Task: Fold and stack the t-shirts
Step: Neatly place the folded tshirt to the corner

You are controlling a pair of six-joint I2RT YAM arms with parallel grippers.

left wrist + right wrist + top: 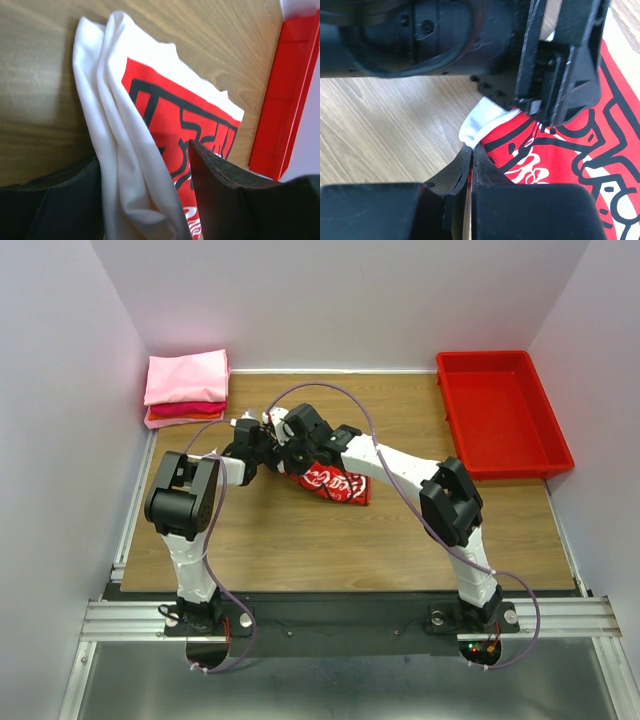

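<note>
The white t-shirt [335, 483] with the red printed graphic lies crumpled on the wooden table at mid-centre. My right gripper [471, 147] is shut on a white folded edge of it [476, 127]. My left gripper [144, 150] is open, its jaws standing on either side of a bunched white fold [125, 165] that lies against the left finger [55, 200]. In the top view both grippers, left [256, 447] and right [287, 440], meet at the shirt's left end. A folded stack of pink and red t-shirts [187, 388] sits at the back left corner.
A rigid red plastic tray [500, 410] stands at the back right; its wall also shows in the left wrist view [285, 100]. The left gripper's black body [545, 60] is just beyond my right fingers. White walls close in the table on three sides.
</note>
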